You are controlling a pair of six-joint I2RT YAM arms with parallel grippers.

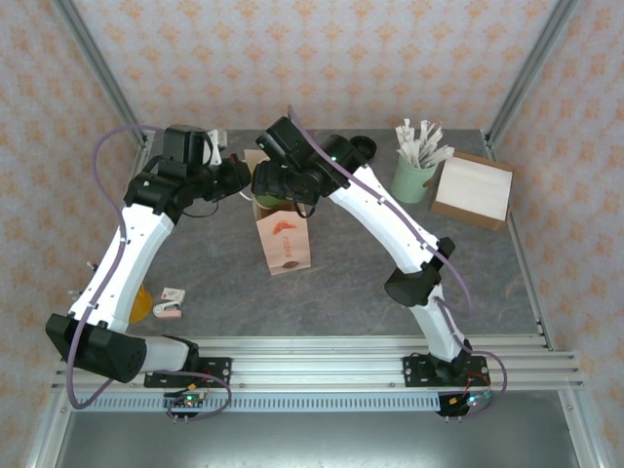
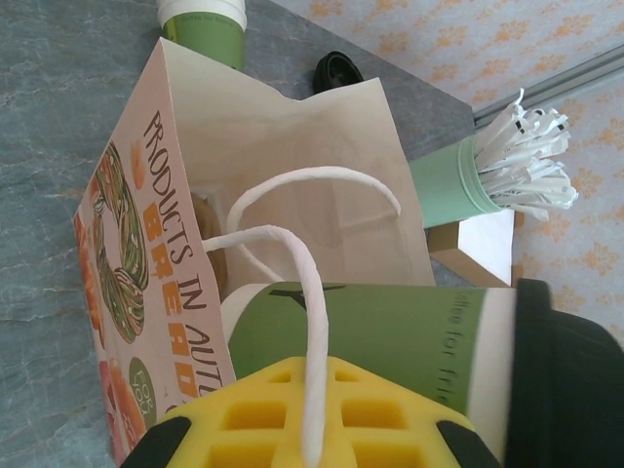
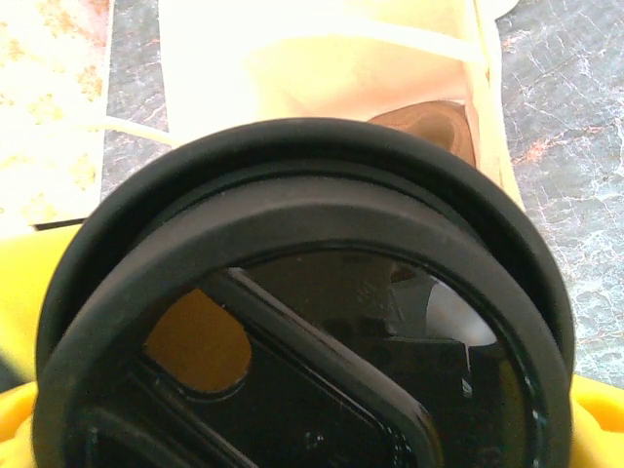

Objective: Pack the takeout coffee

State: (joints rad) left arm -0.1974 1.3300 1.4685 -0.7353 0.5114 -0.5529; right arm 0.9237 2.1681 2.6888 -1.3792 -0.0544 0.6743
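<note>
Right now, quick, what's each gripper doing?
Left gripper: closed on the handle of the paper bag.
Right gripper: holding the lidded coffee cup at the bag's mouth.

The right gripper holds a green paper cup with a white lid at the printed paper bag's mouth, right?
No, the round plastic lid is black, not white; the left wrist view shows it. The rest holds: the right gripper has the green paper cup at the mouth of the printed paper bag.

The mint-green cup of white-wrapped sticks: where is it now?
In the overhead view the tall mint-green cup of white-wrapped sticks stands upright at the far right of the grey table, just left of the brown cardboard box.
</note>
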